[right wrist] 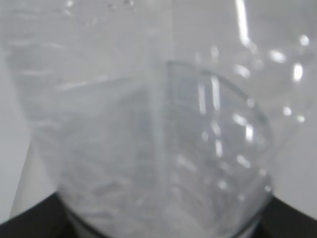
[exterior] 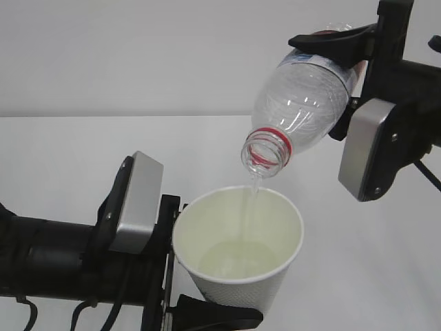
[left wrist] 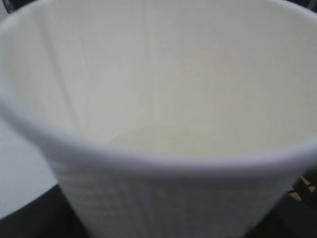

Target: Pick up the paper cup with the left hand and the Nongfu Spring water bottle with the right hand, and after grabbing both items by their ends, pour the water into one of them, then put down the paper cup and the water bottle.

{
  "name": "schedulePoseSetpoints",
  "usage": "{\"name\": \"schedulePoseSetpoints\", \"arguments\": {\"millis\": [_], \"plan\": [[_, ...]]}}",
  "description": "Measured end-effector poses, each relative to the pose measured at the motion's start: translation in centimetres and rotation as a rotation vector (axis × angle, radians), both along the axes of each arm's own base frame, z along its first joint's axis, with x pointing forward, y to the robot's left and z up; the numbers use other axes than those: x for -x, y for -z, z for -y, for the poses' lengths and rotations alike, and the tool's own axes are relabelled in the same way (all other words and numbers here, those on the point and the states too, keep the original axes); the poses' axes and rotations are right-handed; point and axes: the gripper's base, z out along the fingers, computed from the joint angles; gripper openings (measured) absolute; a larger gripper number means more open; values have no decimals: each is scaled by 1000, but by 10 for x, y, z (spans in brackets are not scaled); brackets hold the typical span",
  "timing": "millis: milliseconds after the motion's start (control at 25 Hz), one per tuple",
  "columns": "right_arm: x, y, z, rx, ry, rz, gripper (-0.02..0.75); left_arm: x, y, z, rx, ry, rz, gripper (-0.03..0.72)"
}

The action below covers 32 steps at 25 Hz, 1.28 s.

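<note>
Streaming from the tilted Nongfu Spring water bottle point(exterior: 300, 103), the water point(exterior: 251, 196) is received in the paper cup point(exterior: 238, 252) just below. The bottle is clamped by the right hand point(exterior: 344, 62), the cup by the left hand point(exterior: 186, 303), above the white table point(exterior: 69, 158).

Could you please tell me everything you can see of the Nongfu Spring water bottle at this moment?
The Nongfu Spring water bottle is clear ribbed plastic with a red neck ring and no cap. The right hand clamps it near its base and holds it tilted, mouth down. A thin stream of water runs from its mouth into the paper cup just below. The bottle does not touch the cup.
</note>
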Motion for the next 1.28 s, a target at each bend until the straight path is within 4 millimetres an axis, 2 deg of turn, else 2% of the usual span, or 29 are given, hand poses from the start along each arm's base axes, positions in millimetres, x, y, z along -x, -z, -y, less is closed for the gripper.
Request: {"name": "schedulePoseSetpoints", "arguments": {"millis": [1280], "plan": [[0,0,0,-2,4,2,448,0,0,0,0,0,0,548]]}}
